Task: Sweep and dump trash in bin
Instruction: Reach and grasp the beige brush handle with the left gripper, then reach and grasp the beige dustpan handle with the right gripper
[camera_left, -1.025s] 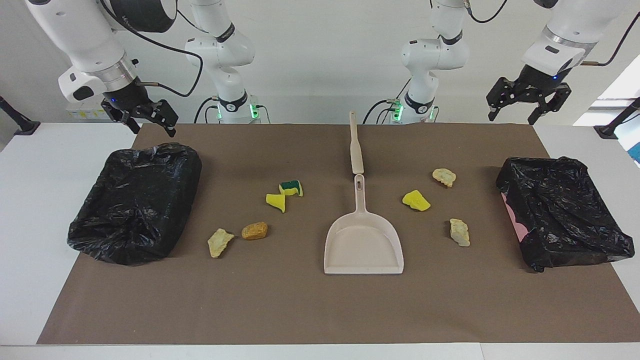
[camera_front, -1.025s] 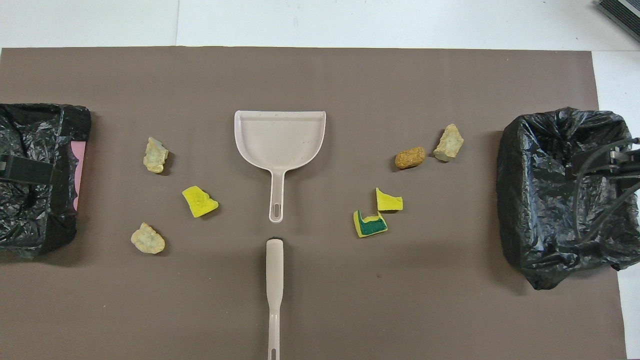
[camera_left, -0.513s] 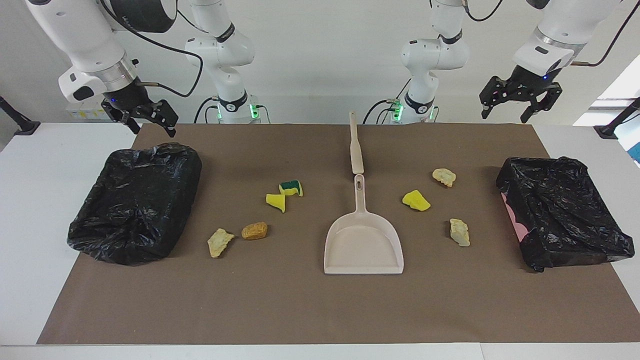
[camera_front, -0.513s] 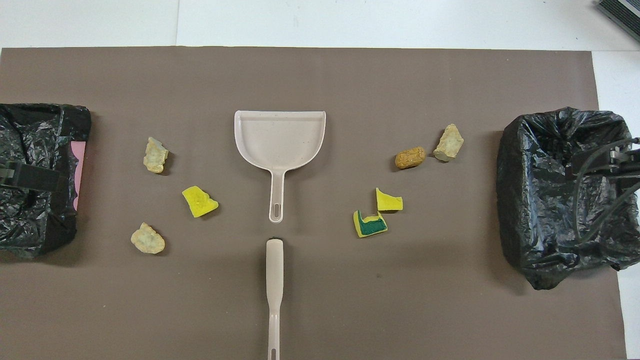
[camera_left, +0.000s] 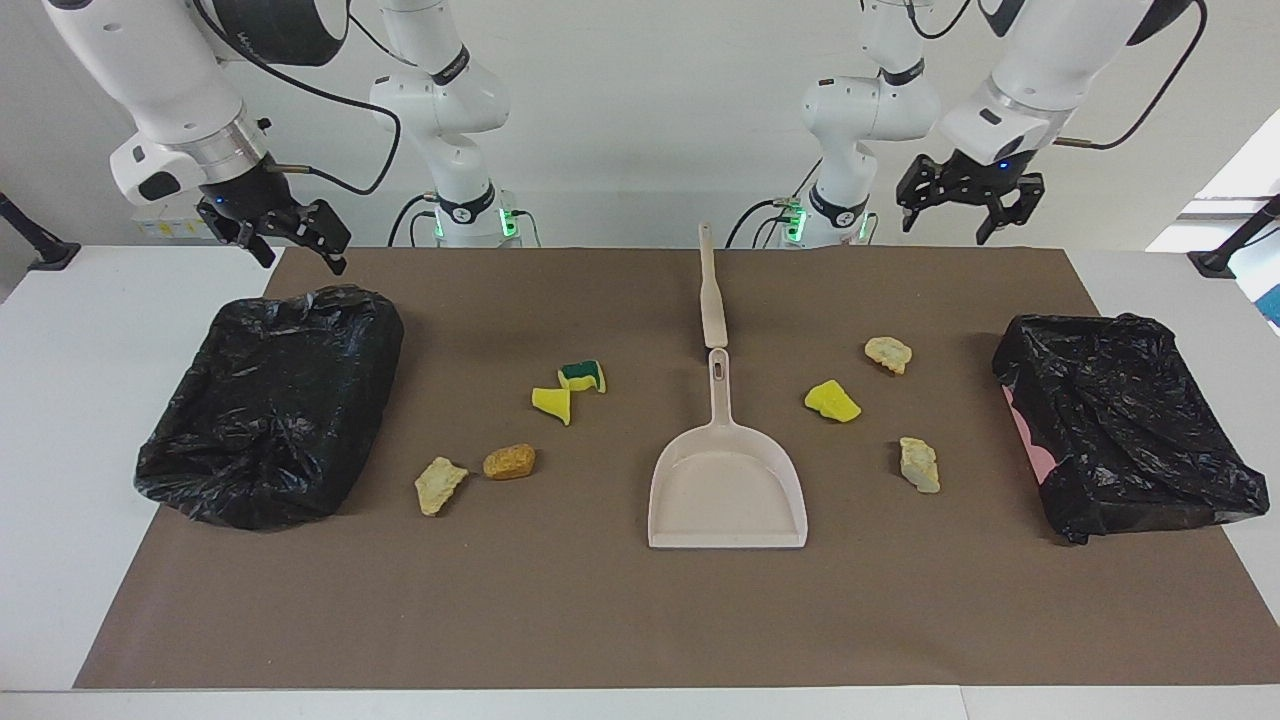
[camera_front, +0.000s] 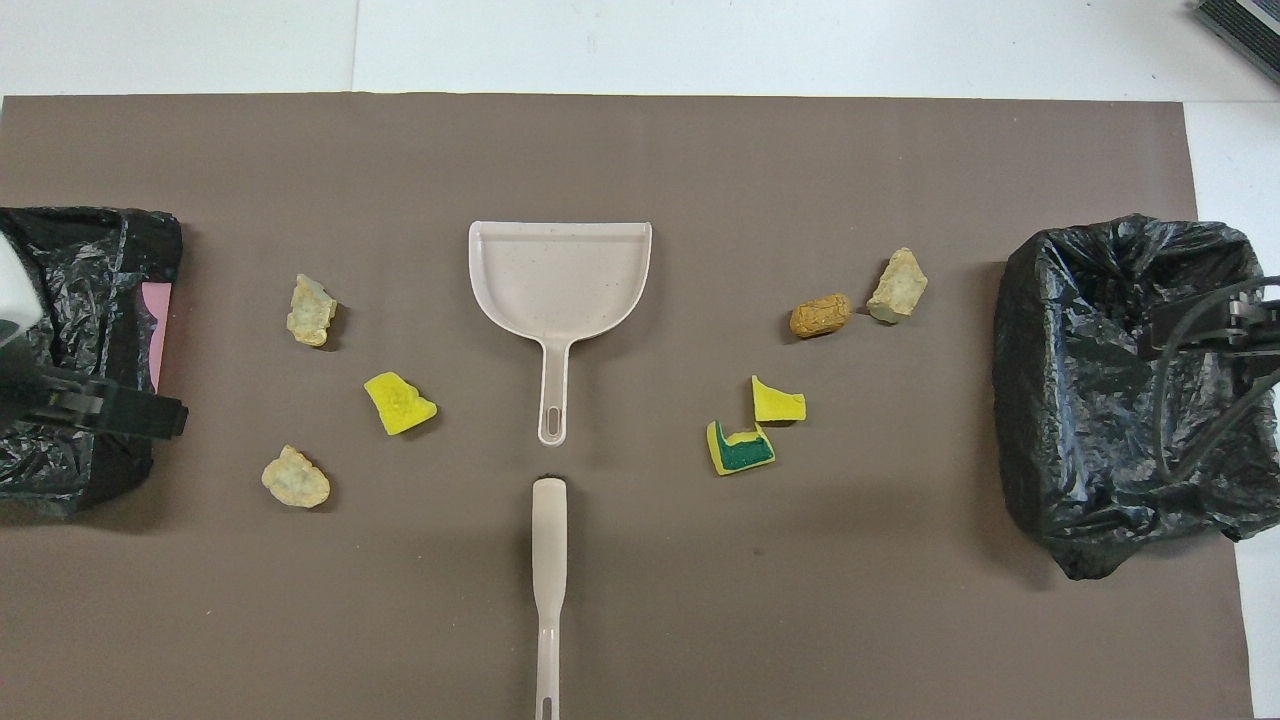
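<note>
Trash (camera_left: 832, 401) lies in seven scraps on the brown mat (camera_left: 600, 620) covering the surface, four toward the right arm's end of the beige dustpan (camera_left: 727, 490) and three toward the left arm's end, with a bag-lined bin (camera_left: 270, 400) at each end. Both grippers hang in the air with fingers spread and empty: each is near the bin at its own end, about midway along the mat's depth.

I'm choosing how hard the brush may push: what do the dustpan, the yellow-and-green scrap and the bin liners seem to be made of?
The dustpan looks like rigid moulded plastic, beige and matte, with a smooth raised rim. The yellow-and-green scrap looks like soft kitchen sponge with a green scouring layer. The bin liners appear to be thin black plastic film, crinkled and glossy.
</note>
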